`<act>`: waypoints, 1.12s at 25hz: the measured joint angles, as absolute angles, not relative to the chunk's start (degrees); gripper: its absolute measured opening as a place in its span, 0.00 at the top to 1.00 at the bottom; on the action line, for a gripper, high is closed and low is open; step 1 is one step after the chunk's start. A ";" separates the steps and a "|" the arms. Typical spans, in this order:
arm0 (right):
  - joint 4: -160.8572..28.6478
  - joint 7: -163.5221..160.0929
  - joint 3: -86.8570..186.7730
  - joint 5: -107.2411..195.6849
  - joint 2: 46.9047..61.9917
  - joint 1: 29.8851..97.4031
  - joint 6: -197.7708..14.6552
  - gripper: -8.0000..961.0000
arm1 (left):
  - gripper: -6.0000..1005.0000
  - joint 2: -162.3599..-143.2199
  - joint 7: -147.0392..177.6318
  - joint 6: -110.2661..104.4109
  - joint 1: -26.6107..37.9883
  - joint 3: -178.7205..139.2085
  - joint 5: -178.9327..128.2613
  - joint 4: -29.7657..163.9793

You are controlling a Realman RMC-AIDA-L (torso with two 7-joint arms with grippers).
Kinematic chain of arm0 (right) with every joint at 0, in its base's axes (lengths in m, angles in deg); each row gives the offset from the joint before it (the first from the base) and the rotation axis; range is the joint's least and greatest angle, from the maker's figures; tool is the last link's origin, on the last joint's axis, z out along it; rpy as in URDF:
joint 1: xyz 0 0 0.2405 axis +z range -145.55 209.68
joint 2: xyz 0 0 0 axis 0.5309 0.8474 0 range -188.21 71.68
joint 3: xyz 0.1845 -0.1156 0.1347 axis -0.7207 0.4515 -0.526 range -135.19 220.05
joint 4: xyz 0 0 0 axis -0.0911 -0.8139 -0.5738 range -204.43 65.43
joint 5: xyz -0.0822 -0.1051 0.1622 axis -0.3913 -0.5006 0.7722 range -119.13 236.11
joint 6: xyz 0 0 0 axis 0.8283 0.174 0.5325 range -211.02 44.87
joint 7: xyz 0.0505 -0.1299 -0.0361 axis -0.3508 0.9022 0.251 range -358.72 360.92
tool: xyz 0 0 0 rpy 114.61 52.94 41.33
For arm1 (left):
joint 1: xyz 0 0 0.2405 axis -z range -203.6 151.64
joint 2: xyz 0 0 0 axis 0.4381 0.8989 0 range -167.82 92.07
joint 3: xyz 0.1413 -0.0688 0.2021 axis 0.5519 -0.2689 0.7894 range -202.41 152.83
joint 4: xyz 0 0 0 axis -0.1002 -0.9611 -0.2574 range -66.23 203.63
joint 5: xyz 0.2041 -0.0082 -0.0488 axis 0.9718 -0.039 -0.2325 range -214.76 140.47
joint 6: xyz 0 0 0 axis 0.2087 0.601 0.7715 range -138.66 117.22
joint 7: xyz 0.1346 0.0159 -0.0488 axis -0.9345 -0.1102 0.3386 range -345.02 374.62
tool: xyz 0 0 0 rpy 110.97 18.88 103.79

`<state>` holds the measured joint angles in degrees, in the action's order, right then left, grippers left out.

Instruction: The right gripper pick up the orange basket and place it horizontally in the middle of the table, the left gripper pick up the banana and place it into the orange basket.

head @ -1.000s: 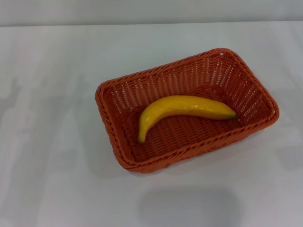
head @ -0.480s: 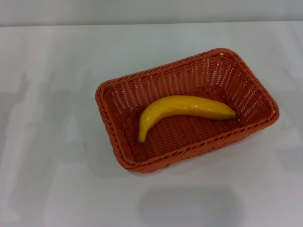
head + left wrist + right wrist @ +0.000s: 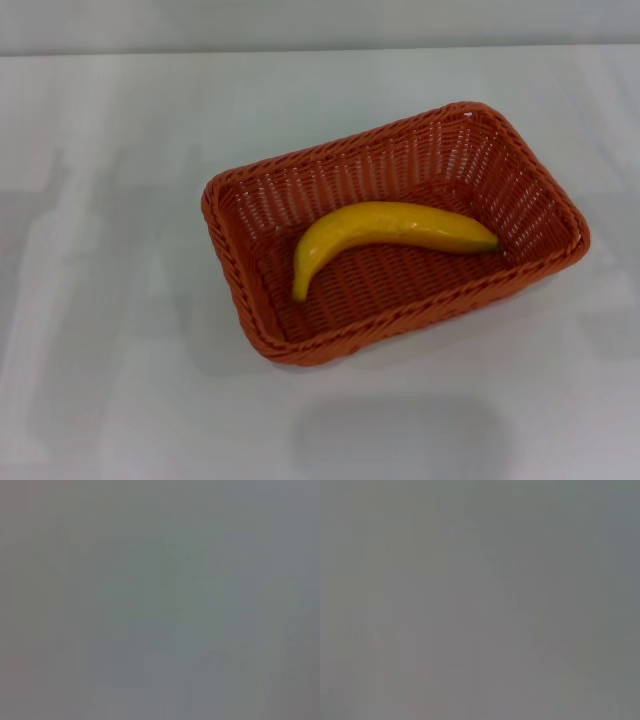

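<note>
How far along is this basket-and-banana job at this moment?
Both steps look done: the rectangular orange woven basket sits near the middle of the plain white table, and the curved yellow banana lies inside it on the floor. Nothing is in hand; neither gripper is in view. Nothing visible is left to do.

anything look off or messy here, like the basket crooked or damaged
Nothing is spilled or damaged. The banana lies inside the orange basket, within its rim. The one oddity is that the basket sits askew on the table, its long side slanted relative to the table's far edge rather than square to it. Neither gripper is in view.
</note>
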<state>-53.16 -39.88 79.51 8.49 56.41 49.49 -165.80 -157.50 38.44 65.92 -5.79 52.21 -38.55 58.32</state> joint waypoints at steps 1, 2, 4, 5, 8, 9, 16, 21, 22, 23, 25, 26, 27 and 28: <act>-53.16 -39.88 79.52 8.48 56.42 49.58 -165.48 0.11 | 0.12 -157.50 38.42 65.93 -5.71 52.21 -38.55 58.36; -53.16 -39.88 79.52 8.48 56.42 49.67 -165.19 0.11 | 0.12 -157.49 38.39 65.92 -5.62 52.21 -38.55 58.41; -53.14 -39.87 79.52 8.48 56.43 49.75 -165.01 0.11 | 0.12 -157.49 38.38 65.92 -5.45 52.20 -38.55 58.43; -53.10 -39.86 79.52 8.48 56.43 49.78 -164.96 0.11 | 0.12 -157.49 38.37 65.92 -5.32 52.20 -38.55 58.43; -52.81 -39.86 79.52 8.48 56.43 49.86 -164.79 0.11 | 0.12 -157.47 38.36 65.88 -4.95 52.20 -38.55 58.45; -52.73 -39.86 79.52 8.48 56.43 49.89 -164.78 0.11 | 0.12 -157.46 38.30 65.84 -4.84 52.20 -38.55 58.46; -52.63 -39.85 80.11 8.47 56.43 50.00 -164.95 0.11 | 0.12 -157.40 37.16 65.65 -3.55 52.20 -38.55 58.48; -52.56 -39.85 80.31 8.48 56.43 50.33 -165.39 0.11 | 0.12 -157.40 37.11 65.63 -3.36 52.20 -38.54 58.19; -52.56 -39.85 80.32 8.48 56.43 50.39 -165.59 0.11 | 0.12 -157.40 36.99 65.63 -3.36 52.20 -38.52 58.15; -52.56 -39.86 80.31 8.48 56.43 50.43 -165.76 0.11 | 0.12 -157.40 36.84 65.63 -3.35 52.20 -38.52 58.13; -52.65 -39.88 80.31 8.48 56.43 50.45 -166.18 0.11 | 0.12 -157.40 36.40 65.64 -3.34 52.20 -38.52 58.10; -52.71 -39.90 80.31 8.48 56.45 50.45 -166.43 0.11 | 0.12 -157.40 36.29 65.65 -3.35 52.20 -38.53 58.10; -52.73 -39.90 80.31 8.48 56.46 50.44 -166.76 0.11 | 0.12 -157.38 36.26 65.74 -3.41 52.20 -38.54 58.07; -52.74 -39.92 80.31 8.48 56.48 50.45 -167.18 0.11 | 0.12 -157.35 36.26 65.87 -3.57 52.19 -38.61 58.04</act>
<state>-52.74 -39.92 80.31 8.48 56.48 50.45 -167.18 -157.35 36.26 65.87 -3.57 52.19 -38.61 58.04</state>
